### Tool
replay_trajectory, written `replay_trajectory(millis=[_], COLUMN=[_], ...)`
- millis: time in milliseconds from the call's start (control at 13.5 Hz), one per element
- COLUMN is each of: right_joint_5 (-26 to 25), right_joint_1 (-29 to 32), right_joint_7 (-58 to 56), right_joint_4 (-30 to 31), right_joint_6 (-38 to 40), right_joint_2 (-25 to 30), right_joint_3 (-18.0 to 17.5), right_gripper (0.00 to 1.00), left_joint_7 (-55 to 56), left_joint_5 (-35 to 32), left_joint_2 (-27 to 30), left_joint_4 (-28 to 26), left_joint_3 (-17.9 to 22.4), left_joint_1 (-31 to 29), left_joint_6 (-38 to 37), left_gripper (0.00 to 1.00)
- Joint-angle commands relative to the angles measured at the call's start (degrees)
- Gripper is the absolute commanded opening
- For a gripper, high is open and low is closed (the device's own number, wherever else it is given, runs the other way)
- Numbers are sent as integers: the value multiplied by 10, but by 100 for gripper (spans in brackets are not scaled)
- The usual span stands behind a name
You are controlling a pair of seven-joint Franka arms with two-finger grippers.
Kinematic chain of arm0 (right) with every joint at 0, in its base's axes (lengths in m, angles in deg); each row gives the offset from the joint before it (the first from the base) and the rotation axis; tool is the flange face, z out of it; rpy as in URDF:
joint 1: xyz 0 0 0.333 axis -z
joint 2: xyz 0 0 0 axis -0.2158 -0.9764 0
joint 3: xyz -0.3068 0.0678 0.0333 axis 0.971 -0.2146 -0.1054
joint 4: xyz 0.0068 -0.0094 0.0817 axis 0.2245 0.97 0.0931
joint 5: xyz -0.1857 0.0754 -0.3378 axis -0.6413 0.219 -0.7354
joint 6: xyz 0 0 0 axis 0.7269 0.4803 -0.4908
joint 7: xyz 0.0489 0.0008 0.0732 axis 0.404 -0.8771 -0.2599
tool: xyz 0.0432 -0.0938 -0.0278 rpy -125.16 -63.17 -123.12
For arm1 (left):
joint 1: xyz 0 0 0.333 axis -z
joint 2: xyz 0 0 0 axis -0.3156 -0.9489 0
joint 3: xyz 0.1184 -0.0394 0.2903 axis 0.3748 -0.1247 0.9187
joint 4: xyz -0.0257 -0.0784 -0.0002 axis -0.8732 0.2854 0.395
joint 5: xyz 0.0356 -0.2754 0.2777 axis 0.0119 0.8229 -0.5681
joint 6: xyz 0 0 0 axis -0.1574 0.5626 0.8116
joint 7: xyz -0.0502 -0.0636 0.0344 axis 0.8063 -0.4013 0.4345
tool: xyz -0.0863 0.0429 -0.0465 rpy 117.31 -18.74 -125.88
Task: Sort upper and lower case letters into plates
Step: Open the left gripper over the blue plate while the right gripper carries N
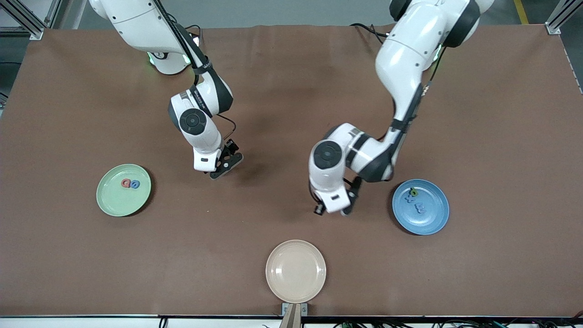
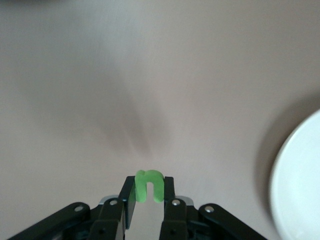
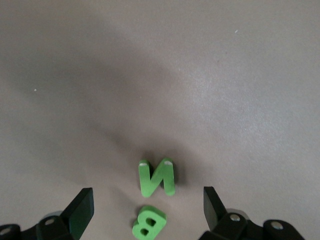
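My left gripper [image 2: 149, 184] is shut on a small green lower-case n [image 2: 149, 186], over bare table beside the blue plate [image 1: 432, 218]; in the front view the left gripper [image 1: 334, 209] hides the n. The blue plate holds a few small letters [image 1: 419, 208]. My right gripper [image 3: 147, 197] is open and low over the table, with a green capital N [image 3: 157, 177] and a green capital B [image 3: 148, 223] lying between its fingers. From the front, the right gripper [image 1: 225, 165] covers both. The pale green plate [image 1: 120, 202] holds a red letter [image 1: 125, 183] and a blue letter [image 1: 135, 184].
An empty cream-beige plate [image 1: 296, 271] sits at the table edge nearest the front camera. A pale plate rim [image 2: 300, 190] shows at the edge of the left wrist view. The brown table [image 1: 291, 82] stretches wide around both arms.
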Motion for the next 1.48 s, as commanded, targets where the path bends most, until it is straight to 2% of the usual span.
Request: replay_trajectory(millis=[0, 223, 445, 668, 817, 891, 965, 1039, 1114, 1262, 1411], right_joint_5=[-2, -2, -2, -2, -2, -2, -2, -2, -2, -2, -2], right_joint_1=[-7, -6, -4, -3, -1, -1, 0, 0, 0, 4, 22], right_joint_7=[1, 0, 1, 1, 1, 1, 1, 3, 5, 2, 1], right_joint_4=[-10, -11, -11, -11, -11, -11, -11, -11, -12, -12, -23], right_joint_6=[-13, -13, -12, -12, -13, -13, -12, -10, -6, 2, 56], right_joint_2=[-18, -21, -24, -25, -28, -28, -28, -27, -25, -14, 15], right_joint_3=[5, 5, 5, 5, 5, 5, 5, 5, 5, 9, 9], right_gripper=[87, 78, 63, 48, 33, 24, 16, 14, 10, 9, 9], left_joint_7=[-107, -267, -338, -369, -382, -394, -397, -396, -397, -400, -430], left_joint_5=[-11, -9, -10, -11, -29, -51, -63, -63, -63, -65, -66], left_joint_2=[63, 127, 134, 142, 144, 144, 144, 147, 155, 175, 195], left_joint_4=[-58, -141, -193, -258, -282, -290, -291, -290, -290, -284, -257], left_joint_3=[-7, -13, -12, -9, -7, -9, -8, -9, -9, -10, -12], left_joint_1=[-69, -151, -200, -223, -251, -267, -268, -269, -268, -265, -264], left_joint_6=[-7, -6, 3, 58, 89, 94, 95, 95, 93, 88, 65], left_gripper=[0, 0, 0, 5, 21, 47, 86, 100, 100, 100, 100])
